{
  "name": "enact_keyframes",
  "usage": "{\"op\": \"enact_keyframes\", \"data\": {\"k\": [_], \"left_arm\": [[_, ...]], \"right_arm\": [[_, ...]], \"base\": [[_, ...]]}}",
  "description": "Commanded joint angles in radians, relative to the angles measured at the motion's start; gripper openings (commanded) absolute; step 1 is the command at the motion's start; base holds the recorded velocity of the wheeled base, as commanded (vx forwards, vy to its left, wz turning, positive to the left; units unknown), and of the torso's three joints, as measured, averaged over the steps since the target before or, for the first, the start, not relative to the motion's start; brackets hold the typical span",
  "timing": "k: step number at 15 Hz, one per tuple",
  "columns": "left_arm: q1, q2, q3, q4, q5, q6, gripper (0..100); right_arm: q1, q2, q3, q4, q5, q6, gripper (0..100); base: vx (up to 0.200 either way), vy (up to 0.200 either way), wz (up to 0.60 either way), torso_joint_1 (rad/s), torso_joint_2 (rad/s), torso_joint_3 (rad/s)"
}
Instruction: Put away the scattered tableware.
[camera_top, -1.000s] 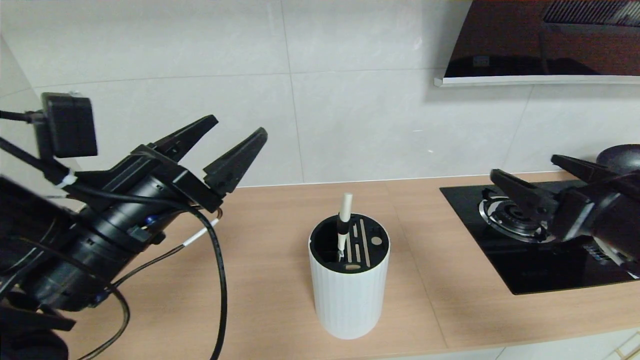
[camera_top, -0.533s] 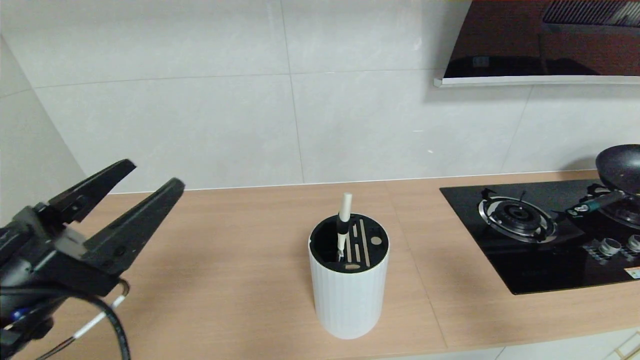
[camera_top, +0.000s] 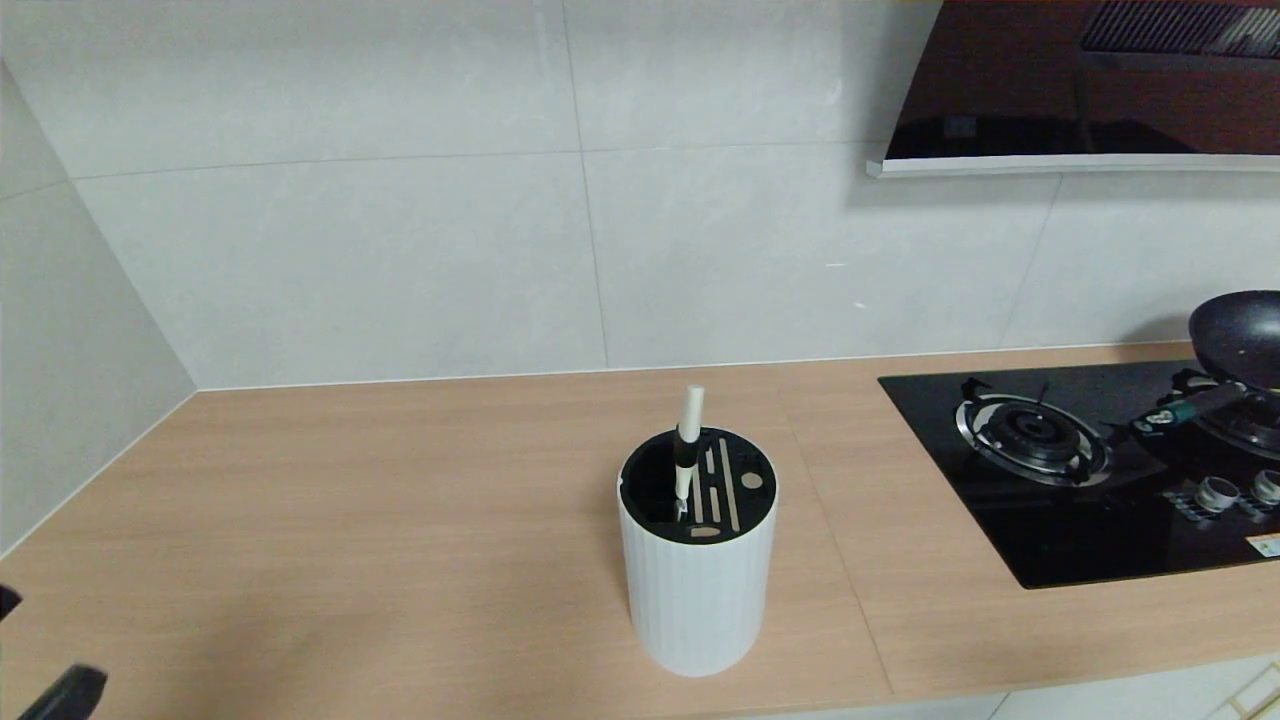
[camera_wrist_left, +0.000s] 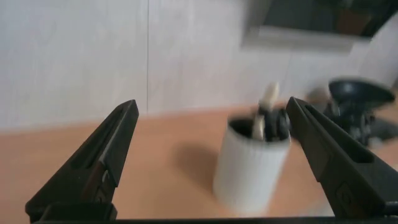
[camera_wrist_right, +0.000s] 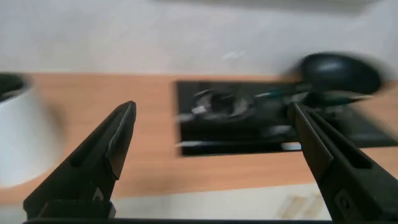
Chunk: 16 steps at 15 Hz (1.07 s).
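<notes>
A white ribbed utensil holder (camera_top: 698, 590) with a black slotted top stands on the wooden counter (camera_top: 400, 500), near its front edge. One utensil with a white handle (camera_top: 690, 415) stands upright in it. My left gripper (camera_wrist_left: 211, 109) is open and holds nothing. It faces the holder (camera_wrist_left: 252, 168) from a distance. Both of its fingertips (camera_top: 68, 690) show at the lower left corner of the head view. My right gripper (camera_wrist_right: 211, 109) is open and holds nothing, facing the hob (camera_wrist_right: 267, 121), with the holder (camera_wrist_right: 15, 137) off to one side.
A black gas hob (camera_top: 1060, 500) is set into the counter at the right, with a dark pan (camera_top: 1240, 335) on its far burner. A range hood (camera_top: 1080, 90) hangs above it. Tiled walls close the back and the left side.
Both arms have drawn back and down out of the head view. The left gripper sank to the lower left corner, still open. The holder and utensil have not moved.
</notes>
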Motion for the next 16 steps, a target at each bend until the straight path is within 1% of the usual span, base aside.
{"op": "enact_keyframes", "data": {"k": [1, 2, 3, 4, 5, 6, 7, 8, 9, 10, 11, 12, 13, 14, 15, 16], "left_arm": [[0.065, -0.314, -0.064, 0.219, 0.015, -0.009, 100], [0.07, -0.314, -0.058, 0.176, 0.026, -0.009, 100], [0.093, -0.314, -0.058, 0.171, 0.027, -0.004, 100], [0.154, -0.33, -0.049, 0.181, 0.023, 0.003, 100], [0.195, -0.392, -0.036, 0.219, 0.006, 0.005, 100], [0.203, -0.411, -0.019, 0.25, 0.001, 0.009, 100], [0.202, -0.411, 0.039, 0.23, 0.023, 0.032, 100], [0.203, -0.411, 0.105, 0.222, 0.056, 0.077, 100], [0.202, -0.411, 0.105, 0.297, 0.11, 0.115, 100], [0.202, -0.411, 0.105, 0.366, 0.158, 0.131, 100], [0.202, -0.411, 0.105, 0.512, 0.287, 0.189, 100], [0.202, -0.411, 0.099, 0.536, 0.299, 0.174, 100], [0.202, -0.411, 0.103, 0.532, 0.259, 0.163, 100], [0.202, -0.411, 0.105, 0.541, 0.207, 0.204, 100], [0.202, -0.411, 0.105, 0.541, 0.199, 0.227, 100], [0.198, -0.411, 0.105, 0.541, 0.199, 0.23, 100]], "right_arm": [[-0.013, -0.065, 0.034, -0.002, -0.031, -0.001, 100], [-0.019, -0.065, 0.063, -0.005, -0.068, 0.0, 100], [-0.032, -0.065, 0.086, -0.01, -0.096, 0.008, 100], [-0.067, -0.074, 0.112, -0.027, -0.106, 0.013, 100], [-0.127, -0.117, 0.137, -0.025, -0.091, 0.007, 100], [-0.144, -0.156, 0.163, -0.015, -0.065, 0.002, 100], [-0.142, -0.165, 0.218, -0.022, -0.051, 0.01, 100], [-0.142, -0.165, 0.264, -0.054, -0.051, 0.023, 100], [-0.142, -0.165, 0.325, -0.125, -0.042, 0.033, 100], [-0.142, -0.165, 0.368, -0.17, -0.033, 0.033, 100], [-0.142, -0.165, 0.407, -0.179, 0.021, 0.048, 100], [-0.142, -0.163, 0.404, -0.147, 0.047, 0.086, 100], [-0.142, -0.163, 0.404, -0.143, 0.07, 0.114, 100], [-0.142, -0.163, 0.404, -0.142, 0.13, 0.148, 100], [-0.142, -0.162, 0.407, -0.119, 0.196, 0.162, 100], [-0.141, -0.163, 0.401, -0.07, 0.225, 0.16, 100]], "base": [[0.0, 0.0, 0.0, 0.0, 0.0, 0.0], [0.0, 0.0, 0.0, 0.0, 0.0, 0.0], [0.0, 0.0, 0.0, 0.0, 0.0, 0.0], [0.0, 0.0, 0.0, 0.0, 0.0, 0.0], [0.0, 0.0, 0.0, 0.0, 0.0, 0.0], [0.0, 0.0, 0.0, 0.0, 0.0, 0.0], [0.0, 0.0, 0.0, 0.0, 0.0, 0.0], [0.0, 0.0, 0.0, 0.0, 0.0, 0.0], [0.0, 0.0, 0.0, 0.0, 0.0, 0.0], [0.0, 0.0, 0.0, 0.0, 0.0, 0.0], [0.0, 0.0, 0.0, 0.0, 0.0, 0.0], [0.0, 0.0, 0.0, 0.0, 0.0, 0.0], [0.0, 0.0, 0.0, 0.0, 0.0, 0.0], [0.0, 0.0, 0.0, 0.0, 0.0, 0.0], [0.0, 0.0, 0.0, 0.0, 0.0, 0.0], [0.0, 0.0, 0.0, 0.0, 0.0, 0.0]]}}
